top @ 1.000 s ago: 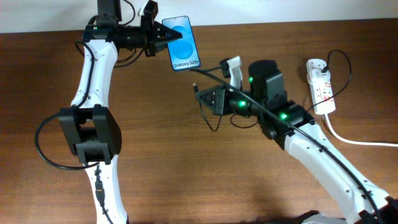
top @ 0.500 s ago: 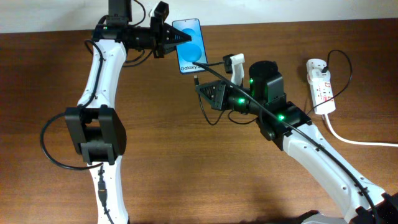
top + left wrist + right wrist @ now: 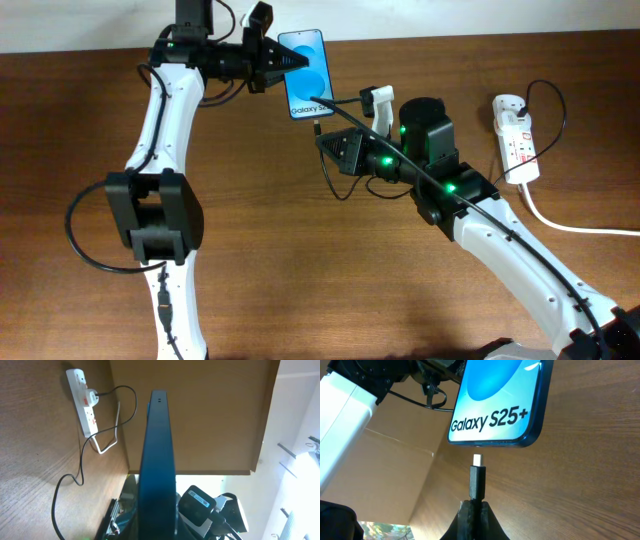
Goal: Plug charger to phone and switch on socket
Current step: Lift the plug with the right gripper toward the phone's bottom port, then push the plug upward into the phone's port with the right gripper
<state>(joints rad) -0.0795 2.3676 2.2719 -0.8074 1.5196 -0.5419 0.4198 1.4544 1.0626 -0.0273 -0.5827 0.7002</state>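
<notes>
Plugging step: our left tool (image 3: pixel 272 62) clamps the phone (image 3: pixel 497 405), our right tool (image 3: pixel 473 506) pinches the charger (image 3: pixel 477 480) just short of its lower edge; next we push straight in.

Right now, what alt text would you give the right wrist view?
Right fingers grip the charger, its metal tip pointing at the bottom edge of the phone across a small gap. The blue screen reads "Galaxy S25+"; a wooden table lies behind.
</notes>
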